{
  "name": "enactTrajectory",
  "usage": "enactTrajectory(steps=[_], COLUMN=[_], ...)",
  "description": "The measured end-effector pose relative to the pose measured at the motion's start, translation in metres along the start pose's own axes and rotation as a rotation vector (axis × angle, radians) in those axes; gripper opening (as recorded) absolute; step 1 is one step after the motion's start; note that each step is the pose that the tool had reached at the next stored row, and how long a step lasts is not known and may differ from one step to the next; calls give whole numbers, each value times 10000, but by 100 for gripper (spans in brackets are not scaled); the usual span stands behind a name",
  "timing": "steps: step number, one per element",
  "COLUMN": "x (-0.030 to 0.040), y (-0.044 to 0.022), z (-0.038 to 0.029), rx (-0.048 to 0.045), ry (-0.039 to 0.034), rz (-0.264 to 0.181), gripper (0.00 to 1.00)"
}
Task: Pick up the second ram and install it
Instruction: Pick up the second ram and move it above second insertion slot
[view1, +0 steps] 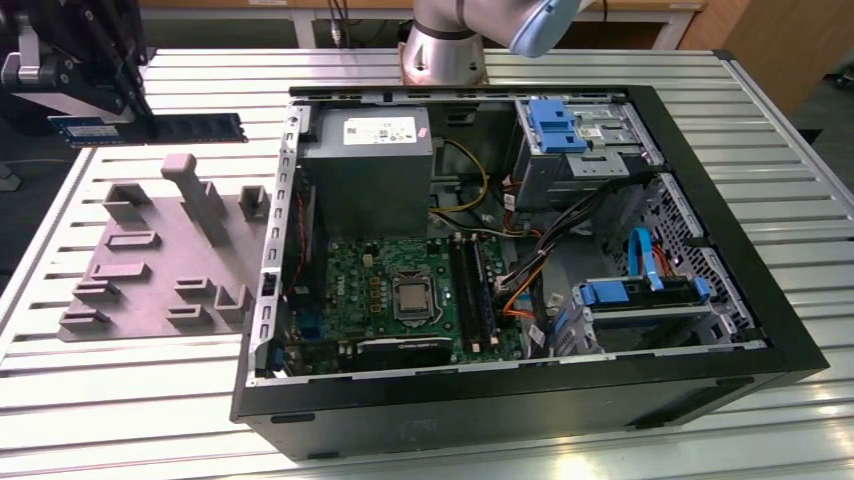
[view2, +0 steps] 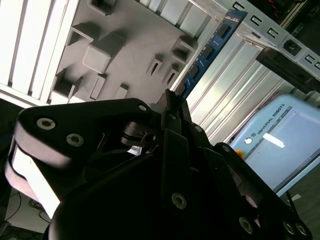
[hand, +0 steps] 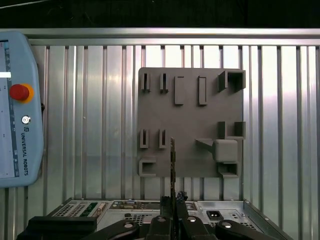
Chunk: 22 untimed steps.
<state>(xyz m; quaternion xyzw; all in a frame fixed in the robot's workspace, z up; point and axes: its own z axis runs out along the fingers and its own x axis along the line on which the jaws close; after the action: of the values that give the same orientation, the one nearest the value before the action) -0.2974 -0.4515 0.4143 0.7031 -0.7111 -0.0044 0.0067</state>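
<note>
Your slatted metal counter (view1: 134, 410) carries an open black computer case (view1: 534, 405) lying on its side. In the exterior view a grey fixture plate (view1: 147, 260) with raised holders sits just beside the case, at its 9 o'clock. Look to the case's 10 o'clock and you find the jaws clamped shut on the second ram (view1: 160, 129), which is held level near the plate's far edge, at the plate's 12 o'clock. Its blue-green board and dark chips run out sideways from the black fingers toward 3 o'clock. In the second wrist view the second ram (view2: 207, 50) sticks out from between the fingers (view2: 172, 112), with the plate (view2: 125, 45) behind it. In the first wrist view you see the second ram (hand: 172, 160) edge-on, as a thin line across the plate (hand: 190, 115). Inside the case the green motherboard (view1: 354, 270) lies at 6 o'clock of the grey power supply (view1: 367, 150), and its long black memory slots (view1: 470, 290) stand along the board's 3 o'clock side. A pale blue teach pendant (hand: 15, 75) with a red button rests on the counter, apart from the plate.
</note>
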Motion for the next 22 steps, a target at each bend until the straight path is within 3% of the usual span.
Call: enactTrajectory(steps=[22], x=[-3], y=[-198], z=[-3], rx=[0], ry=[0], rz=[0], gripper=[14])
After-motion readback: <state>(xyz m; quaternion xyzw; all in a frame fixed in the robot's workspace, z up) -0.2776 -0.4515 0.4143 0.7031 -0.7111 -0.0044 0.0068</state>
